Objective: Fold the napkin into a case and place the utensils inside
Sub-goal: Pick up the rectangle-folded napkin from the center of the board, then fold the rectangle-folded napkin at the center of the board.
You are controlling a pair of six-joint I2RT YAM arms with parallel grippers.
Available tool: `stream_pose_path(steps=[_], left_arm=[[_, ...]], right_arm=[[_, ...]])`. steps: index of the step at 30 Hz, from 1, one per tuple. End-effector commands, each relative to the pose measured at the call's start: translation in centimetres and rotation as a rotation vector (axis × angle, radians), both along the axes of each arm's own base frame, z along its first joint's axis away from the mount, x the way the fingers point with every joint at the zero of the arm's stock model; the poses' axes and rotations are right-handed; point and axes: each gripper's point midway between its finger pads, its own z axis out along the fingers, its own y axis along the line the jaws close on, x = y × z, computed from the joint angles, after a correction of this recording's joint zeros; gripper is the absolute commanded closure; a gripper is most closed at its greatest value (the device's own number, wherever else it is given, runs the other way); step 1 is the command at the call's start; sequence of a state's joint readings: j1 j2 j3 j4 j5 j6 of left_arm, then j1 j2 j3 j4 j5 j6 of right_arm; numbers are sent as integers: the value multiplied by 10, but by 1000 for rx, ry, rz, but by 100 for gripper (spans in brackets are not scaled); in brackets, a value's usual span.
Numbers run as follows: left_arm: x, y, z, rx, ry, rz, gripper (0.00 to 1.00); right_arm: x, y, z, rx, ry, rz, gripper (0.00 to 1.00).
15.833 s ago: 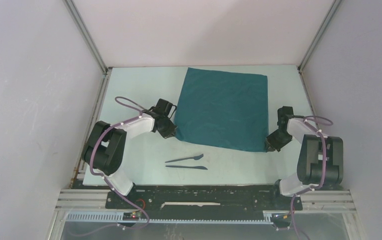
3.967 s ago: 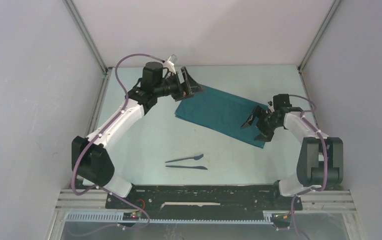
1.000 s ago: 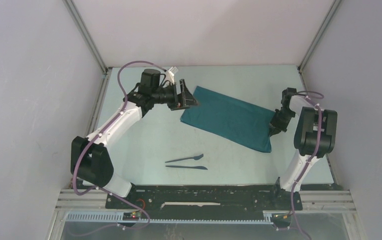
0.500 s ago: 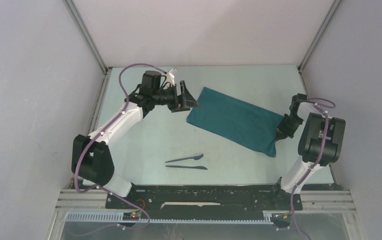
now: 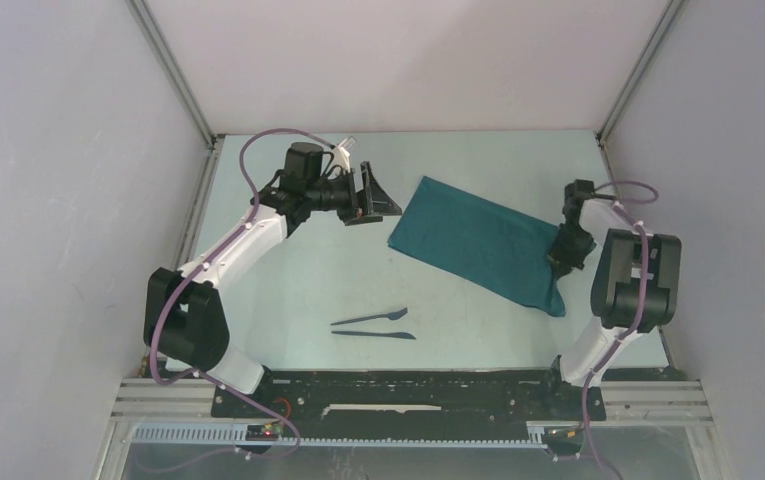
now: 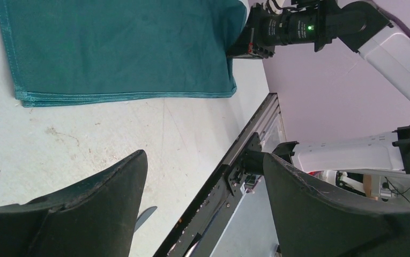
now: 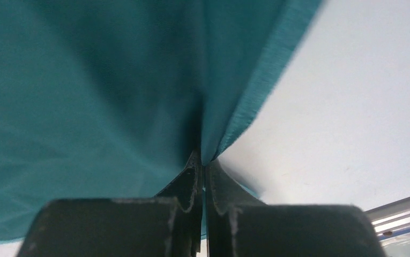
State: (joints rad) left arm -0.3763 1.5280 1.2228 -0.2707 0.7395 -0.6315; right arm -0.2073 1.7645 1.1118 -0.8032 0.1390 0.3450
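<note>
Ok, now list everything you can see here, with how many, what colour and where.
napkin: one, dark teal-green, folded into a layered strip lying slantwise just right of the table's centre
utensils: two, dark, side by side near the middle of the table's near edge, apart from the napkin
table: one, pale, beneath everything
walls: pale grey, enclosing the left, back and right sides
left arm: one, white and black, reaching to the far left
right arm: one, white and black, at the right edge
left gripper: one, black, open, beside the napkin's left end
right gripper: one, black, shut on the napkin's right end
</note>
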Motion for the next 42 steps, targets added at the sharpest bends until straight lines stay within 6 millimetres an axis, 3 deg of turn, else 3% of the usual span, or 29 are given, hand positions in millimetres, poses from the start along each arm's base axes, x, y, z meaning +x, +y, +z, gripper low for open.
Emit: stream_pose_path(steps=[1,11,16,22,30,42], left_arm=[[-2,-1,15,-36,-31,-14,14],[0,3,18,-37,-47,-2,14],[2,5,18,-37,-45,3,14],[5,10,19,-40,-46,17,14],[8,15,22,-46,-48,29,14],[9,19,25,-52,-55,39,14]], right_arm=[[32,30,27,-51,-55,119,100],[108,164,27,35,-87,417,100],[150,227,36,121,-167,503,100],[173,287,37,273,-216,575,100],[185,320,35,396,-251,636,100],[191,340,30,471,-263,651,100]])
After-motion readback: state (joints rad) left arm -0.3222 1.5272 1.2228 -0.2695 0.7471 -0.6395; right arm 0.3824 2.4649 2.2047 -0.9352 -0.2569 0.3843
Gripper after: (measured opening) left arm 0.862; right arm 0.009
